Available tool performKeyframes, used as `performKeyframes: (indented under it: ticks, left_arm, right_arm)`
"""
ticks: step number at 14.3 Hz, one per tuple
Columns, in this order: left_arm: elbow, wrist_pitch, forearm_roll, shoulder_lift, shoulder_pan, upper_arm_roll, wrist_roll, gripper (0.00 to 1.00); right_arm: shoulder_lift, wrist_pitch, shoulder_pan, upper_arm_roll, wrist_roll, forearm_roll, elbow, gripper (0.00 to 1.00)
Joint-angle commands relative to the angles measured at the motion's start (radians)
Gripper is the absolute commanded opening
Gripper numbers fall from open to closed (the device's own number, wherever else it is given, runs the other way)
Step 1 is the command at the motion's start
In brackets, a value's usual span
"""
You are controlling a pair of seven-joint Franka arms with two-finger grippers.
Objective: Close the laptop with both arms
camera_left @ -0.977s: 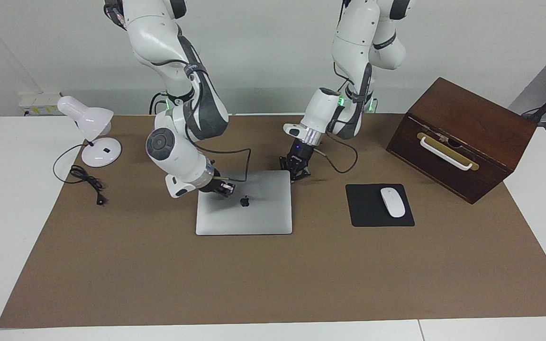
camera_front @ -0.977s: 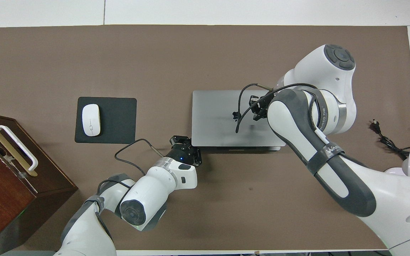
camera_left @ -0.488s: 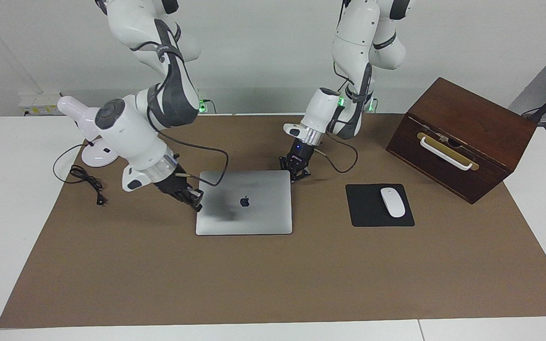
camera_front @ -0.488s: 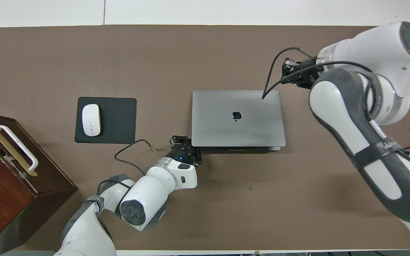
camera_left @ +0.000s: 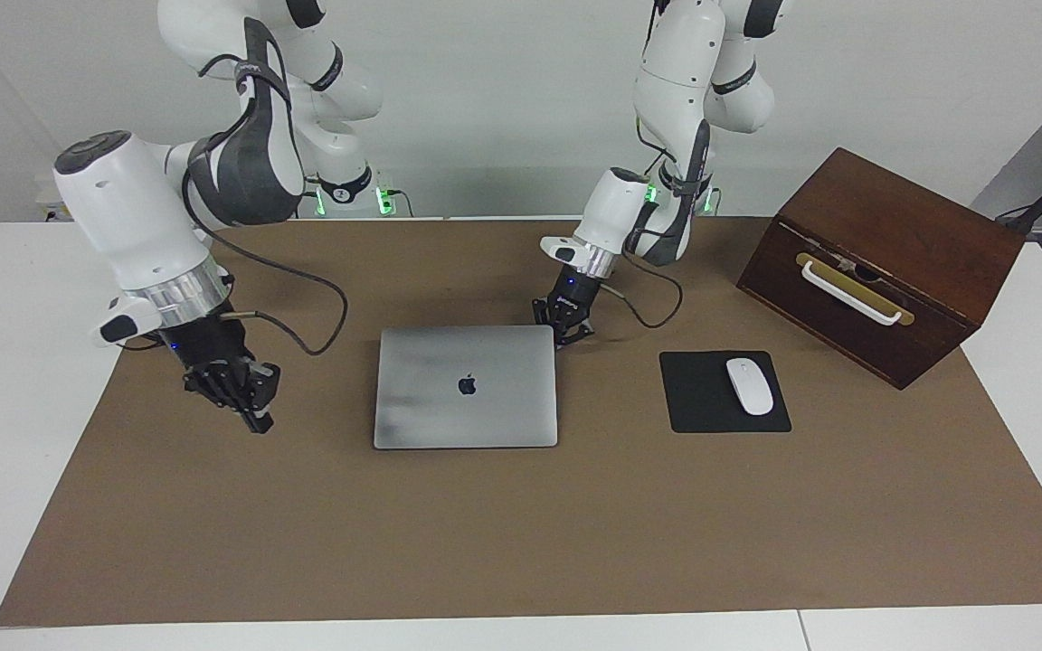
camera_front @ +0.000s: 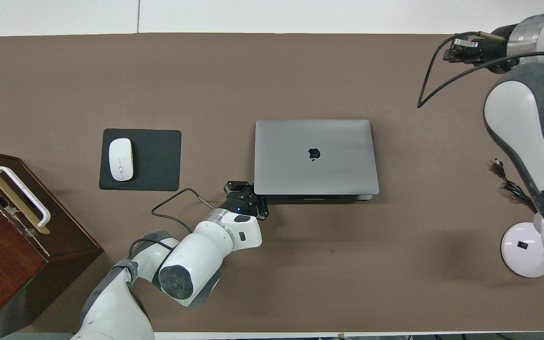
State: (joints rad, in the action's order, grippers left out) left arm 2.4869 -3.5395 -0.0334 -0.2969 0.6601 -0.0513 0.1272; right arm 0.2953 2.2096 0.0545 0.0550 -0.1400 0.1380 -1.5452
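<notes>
Pulled the right gripper off the lid over the last second and swung it out toward the right arm's end of the bench; hangs now over bare brown mat, well apart from the laptop. Cannot tell whether open or closed. Left the left gripper unmoved at the laptop's corner nearest the robots on the left arm's side, fingers together, tips touching or just beside that corner. Looks essentially finished: lies shut and flat near the middle of the mat, lid down on the base, dark logo up, only a thin sliver of the base showing along the robot-side edge from overhead. Probably leaves nothing but lifting the left gripper away. Reads as thin brushed silver-grey metal with rounded corners and a soft sheen, slippery to push. Sits beside a matte black mouse pad carrying a glossy white mouse, with a dark wooden box nearby.
</notes>
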Motion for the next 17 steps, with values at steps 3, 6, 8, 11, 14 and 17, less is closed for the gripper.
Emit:
performKeyframes:
  ticks: [3,6,8,11,14,17]
  left_arm:
    - [0.036,0.048,0.001,-0.018,-0.019,0.007,-0.003,0.00]
    - [0.041,0.053,0.001,0.002,-0.019,0.007,-0.017,0.00]
    - [0.044,0.086,0.001,0.030,-0.020,0.007,-0.017,0.00]
    - [0.044,0.236,0.001,0.134,-0.025,0.007,-0.023,0.00]
    - [0.044,0.367,0.001,0.221,-0.033,0.008,-0.015,0.00]
    - [0.040,0.499,0.001,0.287,-0.053,0.010,-0.009,0.00]
  right_arm:
    - [-0.010,-0.264,0.031,0.008,0.105,-0.107,0.093,0.40]
    - [-0.054,-0.427,0.028,0.009,0.096,-0.146,0.093,0.43]
    - [-0.087,-0.513,0.028,0.008,0.064,-0.143,0.091,0.50]
    - [-0.151,-0.565,0.039,0.009,-0.008,-0.135,0.042,0.56]
    - [-0.186,-0.554,0.031,0.020,-0.117,-0.135,-0.007,0.59]
    - [-0.274,-0.472,0.031,0.022,-0.115,-0.133,-0.126,0.69]
